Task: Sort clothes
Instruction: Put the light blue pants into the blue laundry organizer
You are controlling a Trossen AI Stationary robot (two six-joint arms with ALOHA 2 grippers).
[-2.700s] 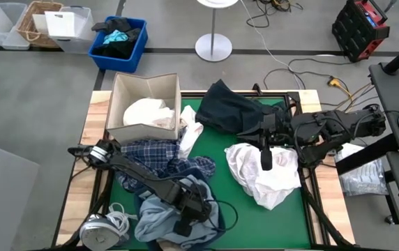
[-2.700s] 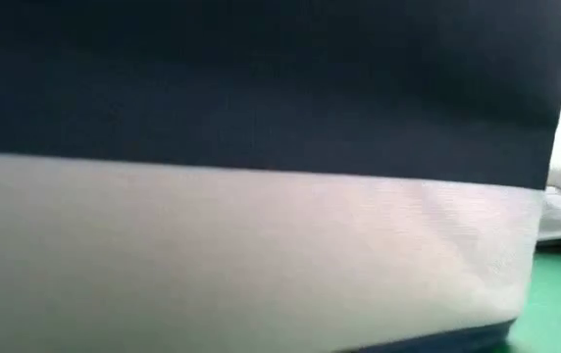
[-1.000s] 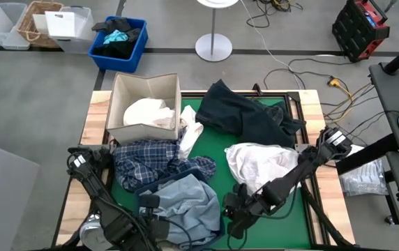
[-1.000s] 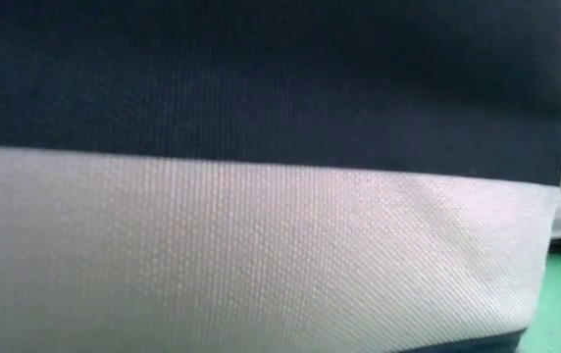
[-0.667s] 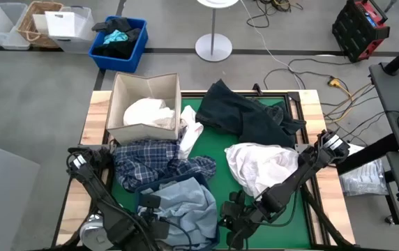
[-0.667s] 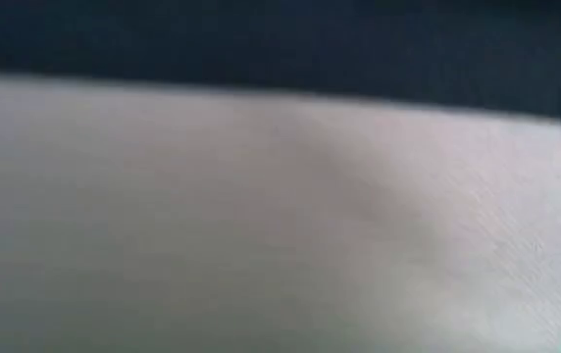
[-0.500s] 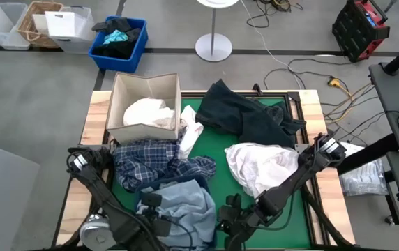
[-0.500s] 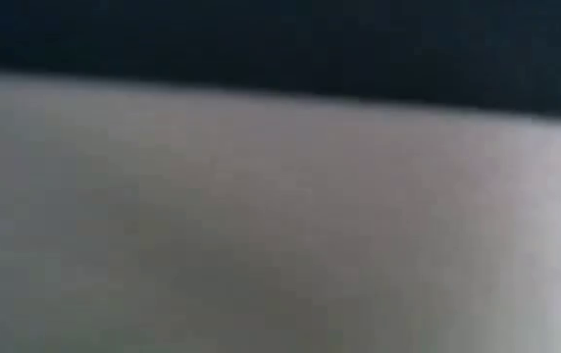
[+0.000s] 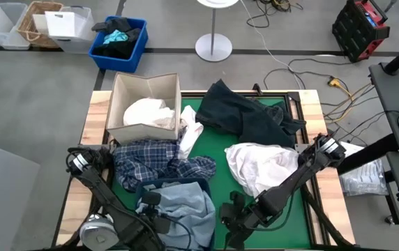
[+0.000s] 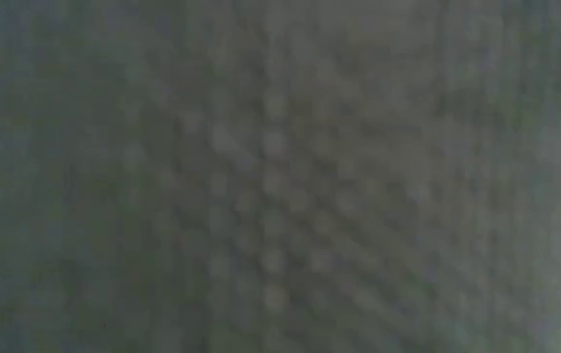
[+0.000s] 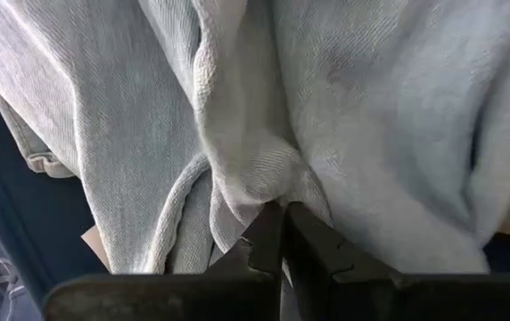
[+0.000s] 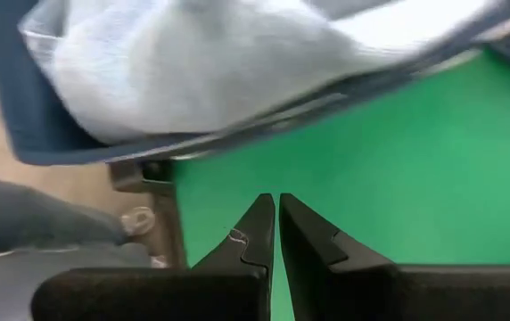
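Note:
The light blue denim (image 9: pixel 182 208) lies bunched in a dark blue bin at the near middle of the table, with my left gripper (image 9: pixel 163 224) shut on it at its near left side. In the left wrist view the denim (image 11: pixel 371 116) fills the picture, with the dark blue bin (image 11: pixel 23 196) beneath it. My right gripper (image 9: pixel 227 229) hovers shut just right of the denim, with nothing between its fingers (image 12: pixel 255 232). A plaid shirt (image 9: pixel 154 159), a white shirt (image 9: pixel 262 166) and a dark navy piece (image 9: pixel 245 111) rest on the mat. Cloth blocks the whole low view. My left gripper (image 11: pixel 280 214) pinches a raised, rounded fold of the denim (image 11: pixel 259 178) between its two fingertips. The fold bulges just beyond the tips, and several layers seem gathered in it. The rest of the denim lies slack in the dark blue bin.
A cardboard box (image 9: pixel 119 104) at the far left holds a white garment (image 9: pixel 147 111); another white piece (image 9: pixel 189 138) lies beside it. A blue bin (image 9: pixel 119 42) and clear tubs stand on the floor beyond. Bare mat (image 12: pixel 398 196) lies under my right gripper.
The denim has drawn a little toward the table's near edge in my left gripper's hold. Cloth has closed over the low camera, and its dark-and-white band has given way to plain grey. My right gripper has eased slightly toward the near left, staying shut.

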